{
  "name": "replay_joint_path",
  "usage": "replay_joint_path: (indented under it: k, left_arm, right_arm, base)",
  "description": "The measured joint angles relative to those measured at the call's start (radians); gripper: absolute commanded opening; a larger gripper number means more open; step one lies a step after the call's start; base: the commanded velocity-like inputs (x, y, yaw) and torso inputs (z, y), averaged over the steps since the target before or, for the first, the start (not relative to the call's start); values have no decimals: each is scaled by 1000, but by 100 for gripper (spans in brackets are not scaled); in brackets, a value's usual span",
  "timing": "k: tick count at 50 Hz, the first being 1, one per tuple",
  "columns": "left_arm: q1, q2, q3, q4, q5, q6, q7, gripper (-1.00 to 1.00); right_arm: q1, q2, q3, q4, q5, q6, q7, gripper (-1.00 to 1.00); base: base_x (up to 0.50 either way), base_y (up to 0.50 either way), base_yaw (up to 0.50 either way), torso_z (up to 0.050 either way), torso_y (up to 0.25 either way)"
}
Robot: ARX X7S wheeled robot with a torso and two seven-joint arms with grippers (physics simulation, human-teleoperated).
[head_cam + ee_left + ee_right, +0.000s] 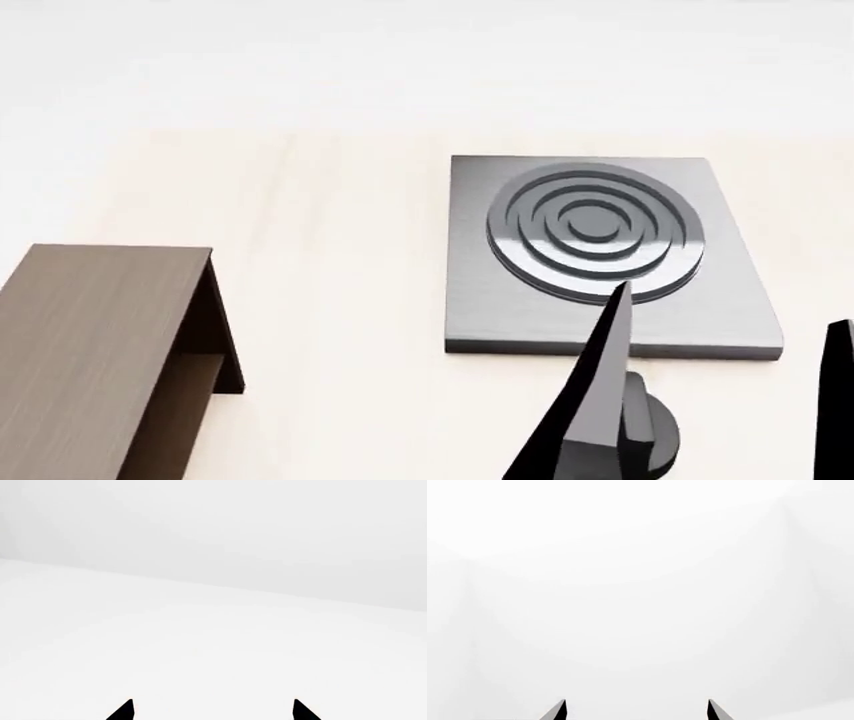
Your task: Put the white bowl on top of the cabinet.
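Observation:
The dark-brown wood-grain cabinet (100,340) stands at the near left of the table, its flat top bare and an inner shelf showing on its right side. The white bowl is out of view in every frame. My right gripper (721,400) rises at the near right, in front of the stove plate, with its dark fingers (601,390) wide apart and nothing between them. In the right wrist view the right gripper (637,707) faces only blank white. The left gripper (213,707) appears only in the left wrist view, tips far apart over a white surface.
A grey square stove plate (494,310) with concentric rings lies on the light wooden table (334,250), right of the cabinet. A strip of bare tabletop separates the two. Beyond the table's far edge is plain white.

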Motion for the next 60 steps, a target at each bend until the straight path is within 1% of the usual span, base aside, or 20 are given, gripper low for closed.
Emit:
replay_joint_path:
  k: [14, 24, 32, 48, 55, 60]
  left_arm:
    - [0, -4, 5, -5, -3, 5, -2, 100]
    - [-2, -7, 9, -10, -6, 7, -3, 100]
    - [-1, -9, 12, -11, -8, 9, -5, 100]
    - [2, -12, 15, -10, -11, 12, -9, 100]
    - [2, -16, 16, -10, -12, 13, -11, 100]
    - [2, -16, 17, -10, -13, 14, -12, 100]
  right_arm:
    - [2, 10, 4, 6, 21, -8, 33, 100]
    - [-17, 44, 52, 0, 51, -32, 126, 100]
    - [-37, 61, 71, 3, 52, -60, 161, 100]
    - [-65, 81, 93, 5, 40, -90, 208, 100]
    - [-80, 88, 114, 8, 48, -98, 247, 100]
    - [-111, 95, 159, 6, 59, -97, 289, 100]
  base:
    - [0, 0, 0, 0, 0]
    - [0, 0, 0, 0, 0]
    - [0, 0, 0, 0, 0]
    - [0, 462, 0, 0, 1]
    - [0, 0, 0, 0, 0]
    - [0, 0, 0, 0, 0]
